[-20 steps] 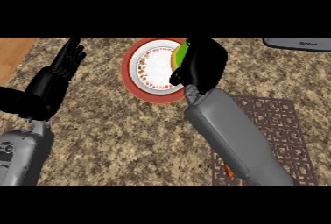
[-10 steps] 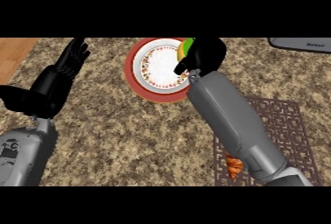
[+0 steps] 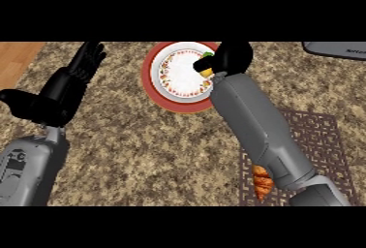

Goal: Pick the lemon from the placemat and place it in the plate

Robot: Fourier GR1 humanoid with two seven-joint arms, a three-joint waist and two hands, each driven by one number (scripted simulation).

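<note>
My left hand (image 3: pixel 61 92) rests at the left of the view with its fingers straight and pointing up; it holds nothing and takes no part in the work. To its right lies the plate (image 3: pixel 159 94), white inside with a red rim and a ring of small coloured marks.

My right hand (image 3: pixel 230 57) is over the far right rim of that plate. Its fingers are curled around the lemon (image 3: pixel 206 71), of which I see only a small yellow part under the hand, on the side toward the plate's middle. So the lemon is not on the placemat (image 3: pixel 322 140) anymore; it is in my hand, above the plate's edge. I judge that I am in the placing step. The next move asks me to bring the hand a little toward the plate's centre, lower it, and then let the fingers go apart.

Compared with half a second ago, my right hand has moved a little forward, and the green part of the fruit shows less. Below my forearm, a croissant (image 3: pixel 262 181) lies on the placemat.
</note>
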